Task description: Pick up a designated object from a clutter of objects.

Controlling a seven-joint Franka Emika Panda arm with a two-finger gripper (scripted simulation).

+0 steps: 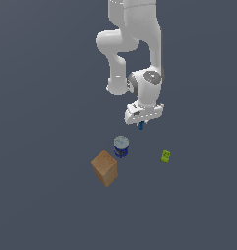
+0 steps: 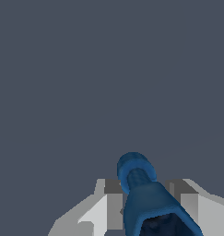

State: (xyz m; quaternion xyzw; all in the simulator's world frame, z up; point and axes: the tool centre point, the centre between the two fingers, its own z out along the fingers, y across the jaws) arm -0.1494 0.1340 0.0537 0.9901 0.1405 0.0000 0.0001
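Wrist view: jaws clamped on small blue piece (image 2: 148,203), gripper (image 1: 141,125) w/ it seemingly above blue can (image 1: 121,146) & box (image 1: 104,167), so pick looks basically done.

The arm's upper links (image 1: 132,14) ran off the exterior view's top edge; the blue piece (image 2: 150,203) was cut off in the wrist view.

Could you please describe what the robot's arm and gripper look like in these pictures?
The arm is glossy white, built of rounded, bulbous segments, with a grey disc at the wrist joint. The gripper has a flat, boxy white body; in the wrist view its fingers look blocky and pale grey. No cables show.
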